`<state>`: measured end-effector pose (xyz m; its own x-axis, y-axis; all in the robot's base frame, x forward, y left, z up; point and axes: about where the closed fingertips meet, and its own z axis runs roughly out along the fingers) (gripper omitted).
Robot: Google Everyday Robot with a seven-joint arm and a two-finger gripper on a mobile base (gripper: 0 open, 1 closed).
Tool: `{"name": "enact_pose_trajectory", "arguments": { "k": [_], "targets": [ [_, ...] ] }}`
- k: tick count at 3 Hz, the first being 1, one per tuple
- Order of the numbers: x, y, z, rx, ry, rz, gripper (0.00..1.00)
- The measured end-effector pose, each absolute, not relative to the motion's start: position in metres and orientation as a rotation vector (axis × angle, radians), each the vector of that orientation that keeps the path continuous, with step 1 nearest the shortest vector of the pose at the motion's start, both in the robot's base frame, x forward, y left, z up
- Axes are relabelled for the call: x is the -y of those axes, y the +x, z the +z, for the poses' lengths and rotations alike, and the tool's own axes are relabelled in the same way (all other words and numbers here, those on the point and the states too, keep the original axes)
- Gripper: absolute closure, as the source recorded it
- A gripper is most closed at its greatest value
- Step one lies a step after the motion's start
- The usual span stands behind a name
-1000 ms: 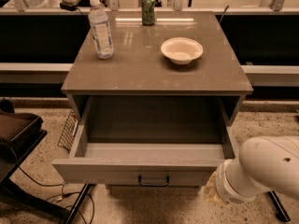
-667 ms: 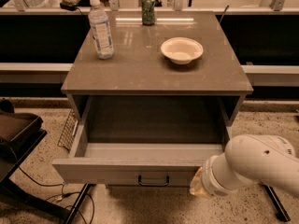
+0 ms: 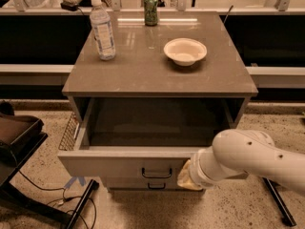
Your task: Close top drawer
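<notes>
Swung leftward over the past second, your arm point(image 3: 248, 154) now brings the gripper point(image 3: 187, 176) up against the right part of the top drawer point(image 3: 119, 163), just beside its dark loop handle point(image 3: 156, 174); the drawer itself has moved partway in but still stands out from the table point(image 3: 143, 78), its inside bare. Whether the gripper is open or closed cannot be told, since the wrist hides it, and it appears to hold nothing. Closing is under way: contact seems made, the push already shows. Watch the line of that push. You are pressing right of centre, so the drawer may skew on its runners and jam partway. The flat front gives little purchase, and a slanted push could let the gripper slide off sideways or down onto the lower drawer point(image 3: 152, 185). It could also snag the handle. Go gently at the end: a hard stop would jolt the tabletop, where a bottle point(image 3: 103, 30) stands tall enough to topple, with a can point(image 3: 150, 8) and a bowl point(image 3: 185, 51) nearby.
</notes>
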<state>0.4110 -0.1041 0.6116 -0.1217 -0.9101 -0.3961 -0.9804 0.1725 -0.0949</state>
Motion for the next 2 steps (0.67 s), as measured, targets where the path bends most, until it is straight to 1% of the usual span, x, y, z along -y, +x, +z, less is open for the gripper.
{"name": "enact_pose_trajectory", "arguments": {
  "k": [2],
  "targets": [
    [0.069, 0.454, 0.613, -1.994, -1.81, 0.284, 1.0]
  ]
}}
